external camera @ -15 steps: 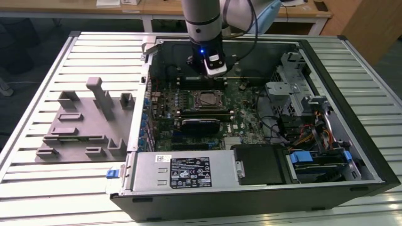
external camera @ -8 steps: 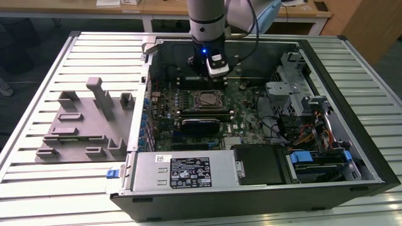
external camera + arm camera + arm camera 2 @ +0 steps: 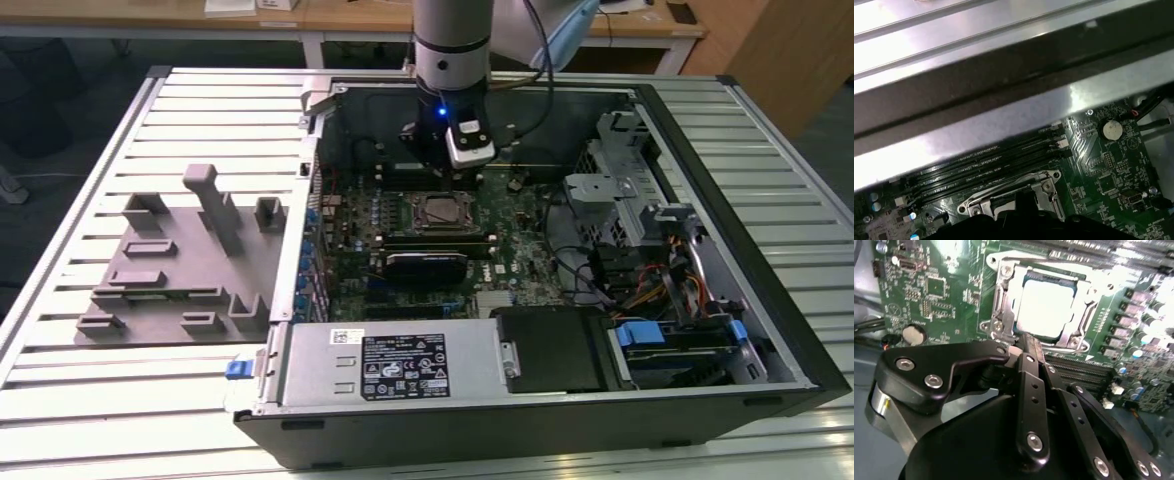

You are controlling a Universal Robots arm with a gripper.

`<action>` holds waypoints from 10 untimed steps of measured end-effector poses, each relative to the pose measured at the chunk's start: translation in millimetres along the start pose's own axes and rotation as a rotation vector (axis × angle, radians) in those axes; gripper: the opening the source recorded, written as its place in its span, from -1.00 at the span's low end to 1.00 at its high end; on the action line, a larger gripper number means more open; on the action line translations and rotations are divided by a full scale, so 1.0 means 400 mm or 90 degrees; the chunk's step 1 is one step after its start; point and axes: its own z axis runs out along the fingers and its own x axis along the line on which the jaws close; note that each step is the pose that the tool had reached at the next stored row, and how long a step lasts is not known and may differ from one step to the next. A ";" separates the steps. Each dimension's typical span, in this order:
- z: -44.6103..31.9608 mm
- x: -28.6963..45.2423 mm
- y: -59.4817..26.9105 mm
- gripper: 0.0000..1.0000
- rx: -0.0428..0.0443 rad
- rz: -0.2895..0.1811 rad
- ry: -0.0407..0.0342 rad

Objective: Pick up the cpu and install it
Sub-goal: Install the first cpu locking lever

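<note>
The cpu (image 3: 1046, 307), a flat square chip with a pale silvery top, lies inside the open metal socket frame (image 3: 1004, 295) on the green motherboard. In the exterior view the cpu (image 3: 441, 211) sits at the middle of the open computer case. My black gripper (image 3: 1024, 340) hangs just above the socket's edge, shut, with nothing between its fingers. It hovers over the board a little beyond the socket in the exterior view (image 3: 447, 178). Part of the socket frame (image 3: 1046, 185) and the memory slots (image 3: 984, 165) appear in the first wrist view.
A grey plastic fixture tray (image 3: 174, 260) lies on the slatted table at the exterior view's left. A black heatsink block (image 3: 424, 265) sits just in front of the socket. The power supply (image 3: 400, 365), drive cage (image 3: 627, 190), cables and case walls (image 3: 300, 200) hem in the board.
</note>
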 end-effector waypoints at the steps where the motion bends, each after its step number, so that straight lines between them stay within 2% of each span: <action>1: 0.000 -0.002 -0.005 -0.79 0.0001 0.000 0.0002; 10: 0.000 -0.014 -0.038 -0.79 0.0002 0.000 0.0005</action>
